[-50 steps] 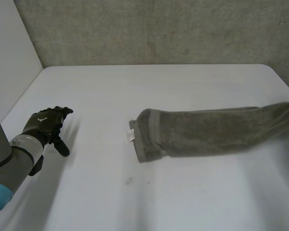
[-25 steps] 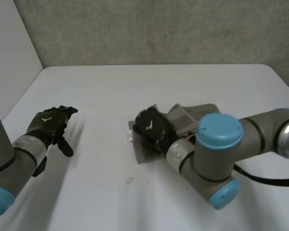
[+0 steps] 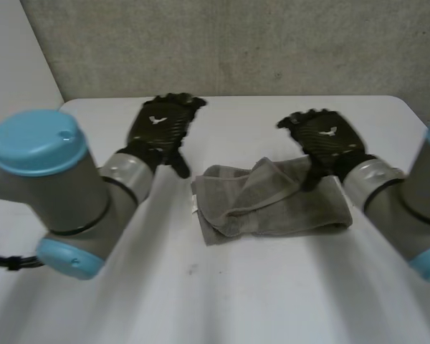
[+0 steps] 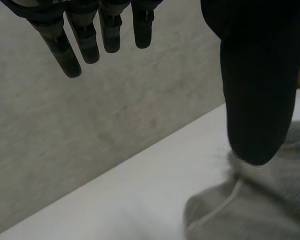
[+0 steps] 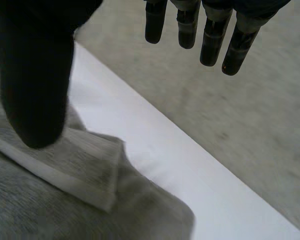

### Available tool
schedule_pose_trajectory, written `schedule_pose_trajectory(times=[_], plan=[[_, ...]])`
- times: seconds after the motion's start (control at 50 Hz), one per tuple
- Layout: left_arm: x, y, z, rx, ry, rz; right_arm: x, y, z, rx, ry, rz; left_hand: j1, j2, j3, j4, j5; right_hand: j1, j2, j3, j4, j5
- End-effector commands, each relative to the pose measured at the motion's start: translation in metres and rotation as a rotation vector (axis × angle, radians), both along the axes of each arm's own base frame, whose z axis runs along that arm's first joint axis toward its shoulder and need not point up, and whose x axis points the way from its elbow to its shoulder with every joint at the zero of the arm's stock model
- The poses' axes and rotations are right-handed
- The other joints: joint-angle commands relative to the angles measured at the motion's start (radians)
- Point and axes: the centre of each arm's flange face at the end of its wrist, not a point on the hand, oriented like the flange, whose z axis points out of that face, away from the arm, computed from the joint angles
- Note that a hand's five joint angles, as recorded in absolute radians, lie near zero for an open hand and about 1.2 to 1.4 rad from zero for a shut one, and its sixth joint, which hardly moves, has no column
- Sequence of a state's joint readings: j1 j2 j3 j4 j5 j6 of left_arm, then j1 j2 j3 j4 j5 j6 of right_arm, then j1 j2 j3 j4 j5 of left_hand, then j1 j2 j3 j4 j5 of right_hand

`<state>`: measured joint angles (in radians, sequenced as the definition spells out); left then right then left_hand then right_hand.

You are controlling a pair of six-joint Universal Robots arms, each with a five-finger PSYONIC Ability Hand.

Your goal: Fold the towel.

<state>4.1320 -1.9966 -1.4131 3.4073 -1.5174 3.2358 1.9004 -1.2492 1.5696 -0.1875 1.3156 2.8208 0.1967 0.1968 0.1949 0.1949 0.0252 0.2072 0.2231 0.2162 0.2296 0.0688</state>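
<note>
While its white tag [image 3: 194, 203] is showing no readable writing, the grey towel [image 3: 272, 204] is lying bunched on the table [image 3: 236, 301] between the hands. The left hand [image 3: 161, 129] is spreading straight fingers, holding nothing; the right hand [image 3: 322, 140] is doing likewise, thumb hanging over the towel.

White table [image 3: 258, 287]; grey concrete wall [image 3: 272, 43]

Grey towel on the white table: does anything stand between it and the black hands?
Nothing visible does. The grey towel lies on the white table, with the left hand and right hand open beside it.
</note>
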Motion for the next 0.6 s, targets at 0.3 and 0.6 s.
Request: schedule_pose_trajectory(times=[0.3, 0.6], plan=[[-0.089, 0.03, -0.083, 0.145, -0.042, -0.207, -0.055, 0.005, -0.059, 0.196, 0.096, -0.139, 0.064, 0.064, 0.066, 0.066, 0.061, 0.01, -0.006, 0.001, -0.013, -0.026], [-0.1, 0.017, -0.102, 0.16, -0.062, -0.188, -0.051, 0.004, -0.091, 0.223, 0.16, -0.116, 0.078, 0.078, 0.08, 0.08, 0.075, 0.324, 0.308, 0.315, 0.301, 0.288]])
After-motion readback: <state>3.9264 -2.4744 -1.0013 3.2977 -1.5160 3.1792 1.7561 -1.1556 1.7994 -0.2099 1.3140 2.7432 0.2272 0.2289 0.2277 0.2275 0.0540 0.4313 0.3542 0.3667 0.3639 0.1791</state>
